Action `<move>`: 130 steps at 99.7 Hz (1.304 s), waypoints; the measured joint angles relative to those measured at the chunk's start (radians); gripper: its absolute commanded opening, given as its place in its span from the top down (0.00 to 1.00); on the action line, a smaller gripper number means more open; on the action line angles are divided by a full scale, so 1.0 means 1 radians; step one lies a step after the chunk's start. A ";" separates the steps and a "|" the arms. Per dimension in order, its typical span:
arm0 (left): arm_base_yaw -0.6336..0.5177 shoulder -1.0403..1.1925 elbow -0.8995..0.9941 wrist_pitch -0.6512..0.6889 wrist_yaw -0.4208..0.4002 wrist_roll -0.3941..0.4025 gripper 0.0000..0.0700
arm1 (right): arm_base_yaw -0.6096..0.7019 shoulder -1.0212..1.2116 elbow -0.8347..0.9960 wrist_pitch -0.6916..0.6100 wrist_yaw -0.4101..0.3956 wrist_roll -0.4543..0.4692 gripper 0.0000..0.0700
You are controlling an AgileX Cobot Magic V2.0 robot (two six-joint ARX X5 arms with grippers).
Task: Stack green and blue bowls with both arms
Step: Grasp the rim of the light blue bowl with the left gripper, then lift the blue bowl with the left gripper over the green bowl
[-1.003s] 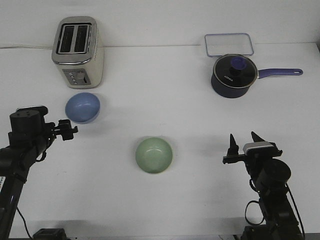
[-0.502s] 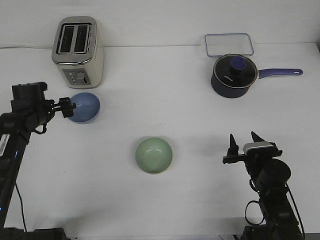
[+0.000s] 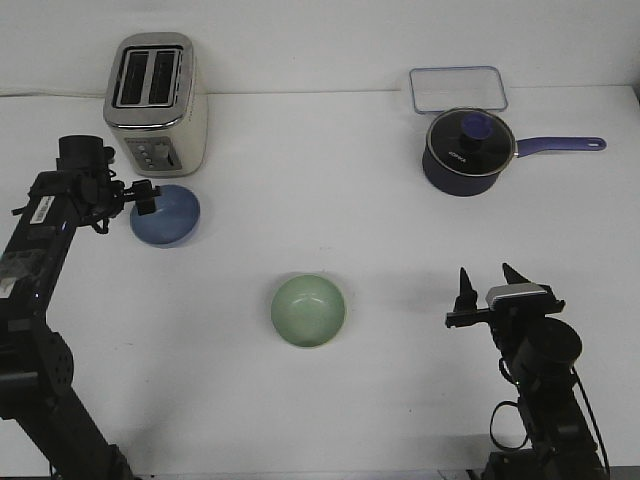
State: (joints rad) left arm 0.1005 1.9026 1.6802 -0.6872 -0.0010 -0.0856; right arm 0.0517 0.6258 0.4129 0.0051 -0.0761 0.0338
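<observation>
The periwinkle blue bowl [image 3: 168,216] sits on the white table just in front of the toaster, at the left. The pale mint green bowl [image 3: 308,310] sits near the table's middle, upright and empty. My left gripper [image 3: 146,198] hangs over the blue bowl's left rim; its fingers are wide apart, and I cannot tell whether they touch the bowl. My right gripper [image 3: 490,287] is open and empty at the right front, well right of the green bowl.
A silver toaster [image 3: 156,102] stands at the back left, right behind the blue bowl. A dark navy pot with a purple handle [image 3: 468,150] stands at the back right, with a clear lidded container [image 3: 457,89] behind it.
My left arm has swung down and back, carrying its gripper from the bowl's front left to over the bowl's left rim. The right arm and both bowls have not moved.
</observation>
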 measured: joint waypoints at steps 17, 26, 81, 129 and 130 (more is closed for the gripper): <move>0.000 0.050 0.000 0.000 0.000 0.001 0.34 | 0.000 0.000 0.000 0.000 0.000 0.000 0.30; 0.000 0.070 0.000 0.000 0.000 0.002 0.34 | 0.000 0.000 0.000 0.000 0.000 0.000 0.30; 0.000 0.114 0.002 0.000 0.013 0.002 0.99 | 0.000 0.000 0.000 0.000 0.000 0.000 0.30; -0.007 -0.056 0.012 -0.083 0.231 0.009 0.99 | 0.000 0.000 0.000 0.000 0.000 0.000 0.30; -0.008 -0.066 0.012 -0.084 0.237 0.009 0.99 | 0.000 0.000 0.000 0.000 0.000 0.000 0.30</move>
State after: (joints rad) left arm 0.0921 1.8370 1.6920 -0.7715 0.2363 -0.0769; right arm 0.0513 0.6258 0.4129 0.0051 -0.0761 0.0338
